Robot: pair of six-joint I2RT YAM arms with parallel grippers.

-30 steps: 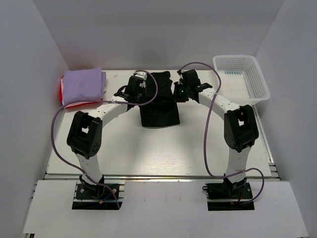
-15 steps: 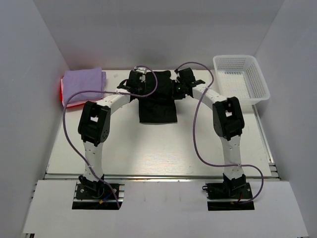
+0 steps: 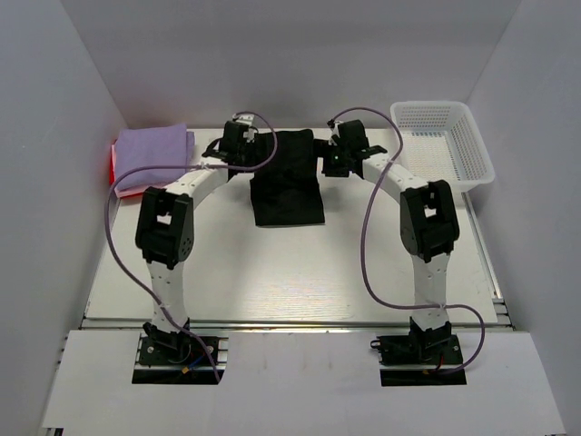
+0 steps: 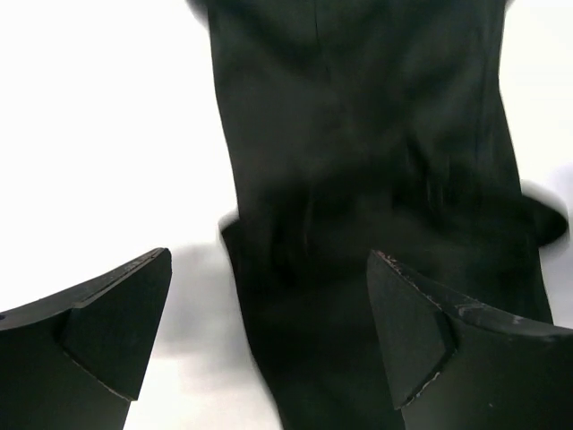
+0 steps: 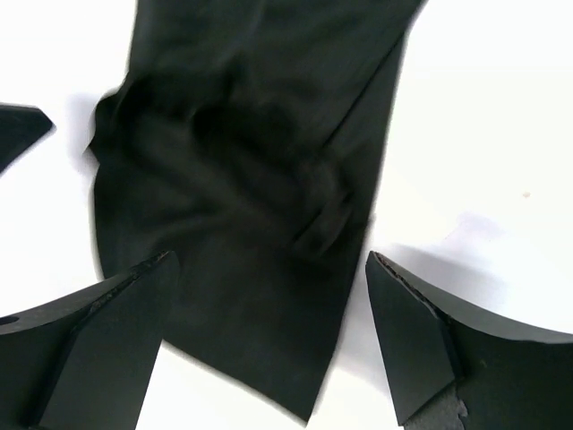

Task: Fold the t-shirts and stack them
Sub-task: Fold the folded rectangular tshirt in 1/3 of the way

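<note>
The black t-shirt [image 3: 289, 186] lies folded into a narrow strip at the back middle of the table. My left gripper [image 3: 243, 145] hovers by the middle of its left side and my right gripper [image 3: 339, 153] by the middle of its right side. Both are open with nothing held. In the left wrist view the black t-shirt [image 4: 358, 134] runs under and between the spread fingers of the left gripper [image 4: 269, 331]. Under the right gripper [image 5: 269, 336] the black t-shirt [image 5: 251, 179] lies with a wrinkled side on the white table. The lavender t-shirt [image 3: 152, 153] lies folded at the back left on the red-pink one [image 3: 113, 165].
A white mesh basket [image 3: 442, 143] stands at the back right, close to the right arm's elbow. White walls close in the table [image 3: 272, 263] on three sides. Purple cables loop over both arms.
Both grippers went from shut on the black t-shirt around the middle of its length to open and let it go. The arms stretched further back, and the shirt now rests flat.
</note>
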